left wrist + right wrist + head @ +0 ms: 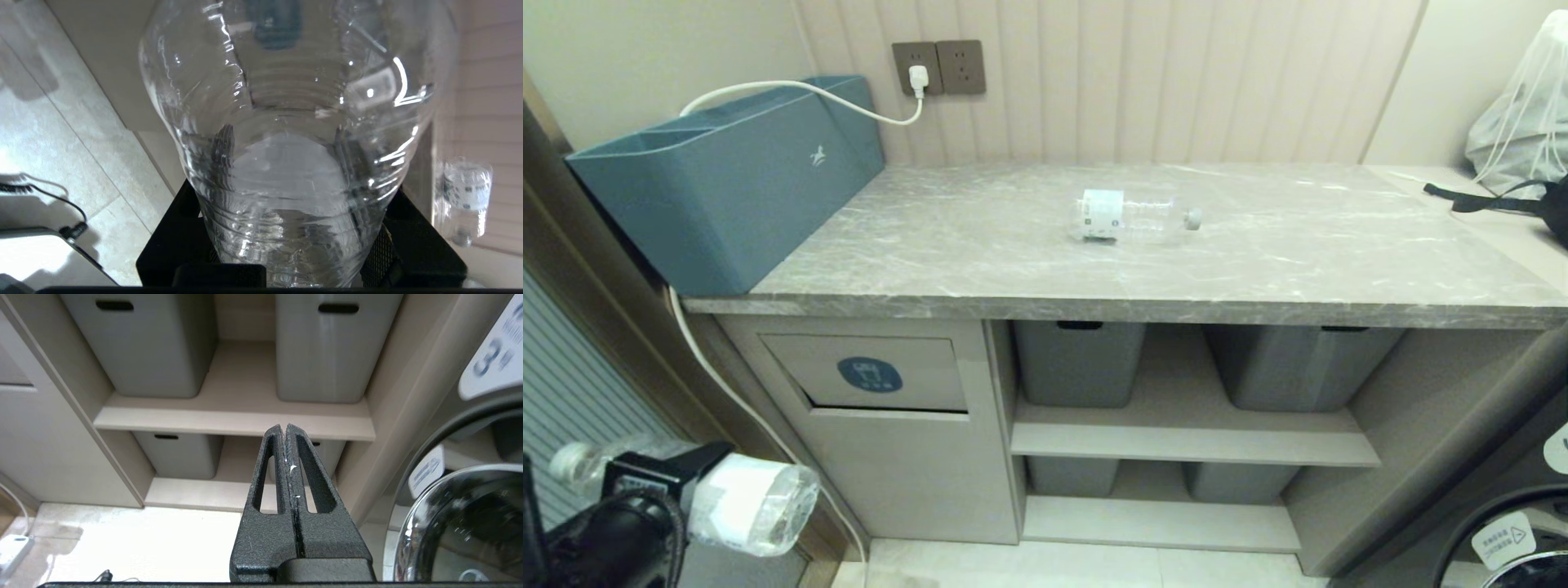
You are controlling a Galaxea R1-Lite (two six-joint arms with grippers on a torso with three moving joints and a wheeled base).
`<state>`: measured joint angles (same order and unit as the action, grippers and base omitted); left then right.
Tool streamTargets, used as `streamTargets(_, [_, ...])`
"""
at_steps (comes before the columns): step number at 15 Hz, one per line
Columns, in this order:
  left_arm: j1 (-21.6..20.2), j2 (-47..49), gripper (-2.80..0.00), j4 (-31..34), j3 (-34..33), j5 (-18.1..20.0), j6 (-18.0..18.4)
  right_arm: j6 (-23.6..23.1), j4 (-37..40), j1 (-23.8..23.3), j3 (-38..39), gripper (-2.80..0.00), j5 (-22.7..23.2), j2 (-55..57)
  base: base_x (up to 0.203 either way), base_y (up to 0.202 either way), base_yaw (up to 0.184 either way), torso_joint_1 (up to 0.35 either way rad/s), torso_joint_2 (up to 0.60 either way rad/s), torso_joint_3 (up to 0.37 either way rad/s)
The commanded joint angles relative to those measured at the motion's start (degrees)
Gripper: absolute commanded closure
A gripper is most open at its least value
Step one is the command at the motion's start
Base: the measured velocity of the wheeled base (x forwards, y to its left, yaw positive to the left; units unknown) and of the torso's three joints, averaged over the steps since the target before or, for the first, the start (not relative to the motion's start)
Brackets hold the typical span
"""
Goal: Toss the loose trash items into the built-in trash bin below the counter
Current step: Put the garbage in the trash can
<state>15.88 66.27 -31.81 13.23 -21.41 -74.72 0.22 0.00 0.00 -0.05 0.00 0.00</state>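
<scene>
A clear plastic bottle (747, 506) with a white label lies crosswise in my left gripper (690, 490), low at the left, in front of and below the cabinet. In the left wrist view this bottle (294, 163) fills the space between the black fingers of the left gripper (286, 175), which is shut on it. A second bottle (1131, 216) lies on its side in the middle of the marble counter (1298, 278). The beige bin flap (870, 374) with its blue oval sticker sits under the counter's left end. My right gripper (284, 428) is shut and empty, facing the shelves.
A long teal box (727, 171) stands at the counter's left end, with a white cable (792, 86) running to a wall socket. Grey tubs (1078, 359) (1298, 367) fill the open shelves. A white bag (1523, 122) sits at the far right, a washing machine door (1503, 531) lower right.
</scene>
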Motion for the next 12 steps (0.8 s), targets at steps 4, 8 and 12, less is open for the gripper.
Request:
streamTargets(4, [-0.23,8.53,0.00,-0.88,2.01,1.39,-10.14,0.13,0.00,0.00,0.05,0.00,0.00,0.00,0.000,0.000,0.000,-0.210,0.50,0.288])
streamTargets(8, [-1.35,22.38,0.00,-13.00,2.84,2.52,-10.72,0.04,0.00,0.00,0.05,0.00,0.00,0.00,0.000,0.000,0.000,-0.192,0.48,0.284])
streamTargets(12, [-6.16,33.42,0.00,-23.44,11.50,3.53,-9.78,0.13,0.00,0.00,0.05,0.00,0.00,0.00,0.000,0.000,0.000,-0.081,0.21,0.127])
